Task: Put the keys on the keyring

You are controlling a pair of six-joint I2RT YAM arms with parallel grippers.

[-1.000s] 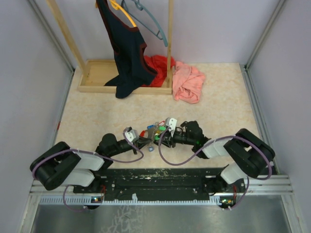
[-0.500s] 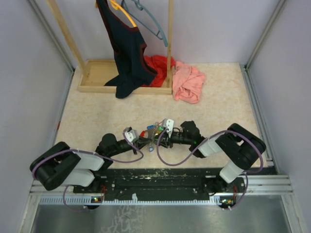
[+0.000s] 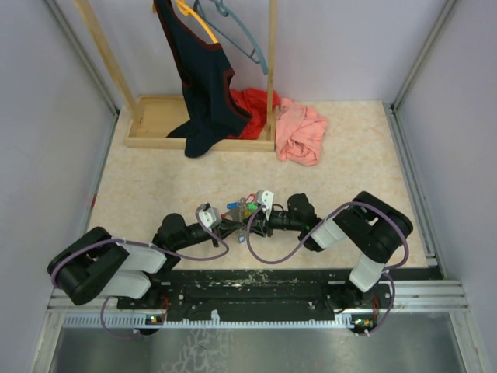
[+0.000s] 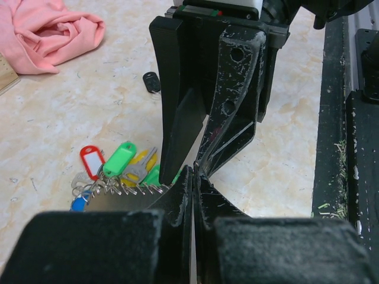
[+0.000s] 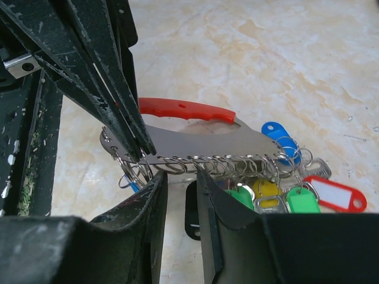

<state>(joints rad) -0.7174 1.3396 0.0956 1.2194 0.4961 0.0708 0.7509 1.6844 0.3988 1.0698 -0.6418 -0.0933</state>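
The left claw (image 4: 193,177) is pinched fully closed on the grey end of the keyring (image 5: 195,142), which is held low over the tabletop (image 5: 284,53) near its 6 o'clock edge, red grip uppermost. At the left claw's 3 o'clock, the right claw (image 5: 180,192) stands a narrow gap apart under the plate with a dark tag (image 5: 190,222) showing in the gap, though I cannot tell whether it pinches that tag. Most keys (image 5: 302,198) dangle toward 1 o'clock on thin wire loops and look light, loose and slippery, so a flat plastic head seems the best hold, while the stiff ring should bear a firm pinch on its plate.
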